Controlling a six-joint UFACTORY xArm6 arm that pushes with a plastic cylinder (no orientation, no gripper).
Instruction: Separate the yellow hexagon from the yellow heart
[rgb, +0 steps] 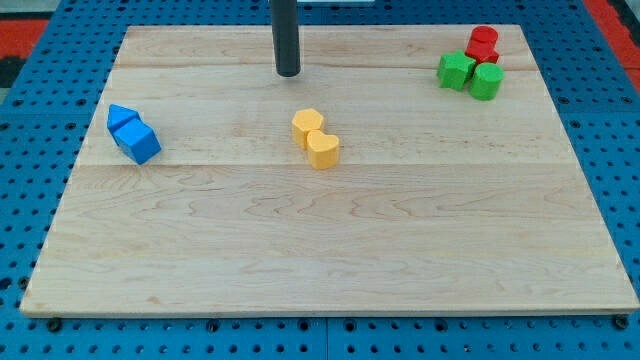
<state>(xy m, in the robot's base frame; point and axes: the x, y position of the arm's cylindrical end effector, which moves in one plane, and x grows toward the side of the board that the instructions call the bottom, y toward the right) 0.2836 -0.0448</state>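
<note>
Blue pegboard all round, pale wood surface (330, 250) on top of it. No pincer on this rig, so no wide/narrow state to tell; just the dark rod coming down from the view's top edge. My tip (288, 73) sits near the surface's top edge, slightly left of centre, touching no block.

Yellow hexagon (307, 125) and yellow heart (323, 150) are mid-surface, a bit above centre, touching each other: hexagon up-left, heart down-right. Tip is above the hexagon in the view, apart from it, slightly to its left.

Two blue blocks (132, 133) near the left edge, pressed together; shapes hard to make out. Top right corner: two red blocks (483, 44) stacked in view, touching, with two green blocks (471, 75) just below them, also touching. That cluster is well apart from the yellow pair.
</note>
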